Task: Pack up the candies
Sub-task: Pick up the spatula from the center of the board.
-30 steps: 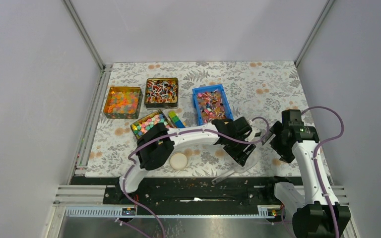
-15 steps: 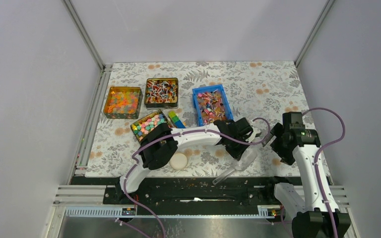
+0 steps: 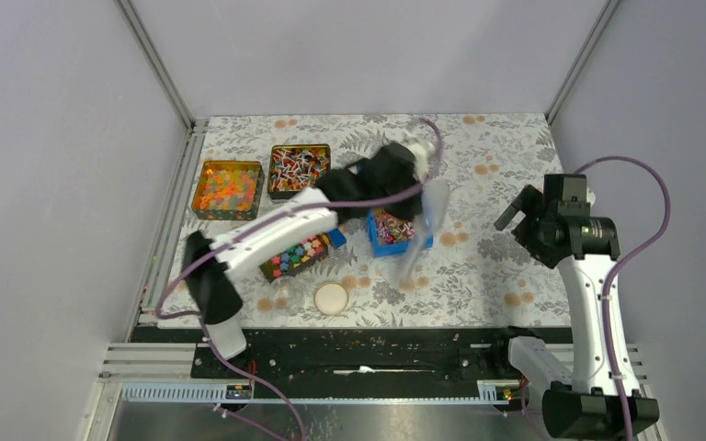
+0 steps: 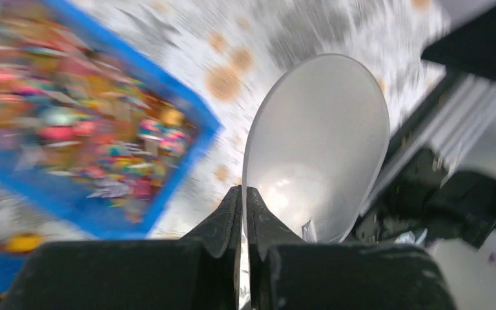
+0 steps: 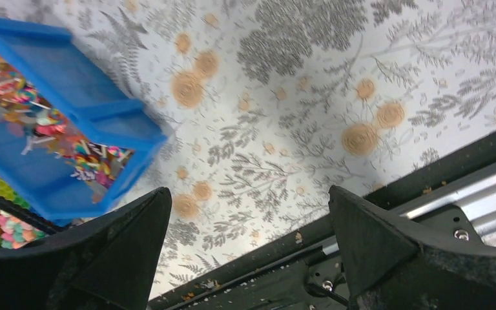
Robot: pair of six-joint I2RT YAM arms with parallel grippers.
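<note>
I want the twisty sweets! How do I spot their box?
Find the flowery tablecloth and look near its middle. Three dark tins sit toward the left there. The box of sweets is just right of them, the only bright blue one.

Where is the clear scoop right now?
The clear scoop is mid-table in the top view, pinched in the left gripper, over the right edge of the blue tray.

Left arm (image 3: 271, 228) and clear scoop (image 3: 430, 213) hang over the blue tray (image 3: 392, 244); bare tabletop (image 3: 483, 184) lies between tray and right end effector (image 3: 510, 211).
</note>
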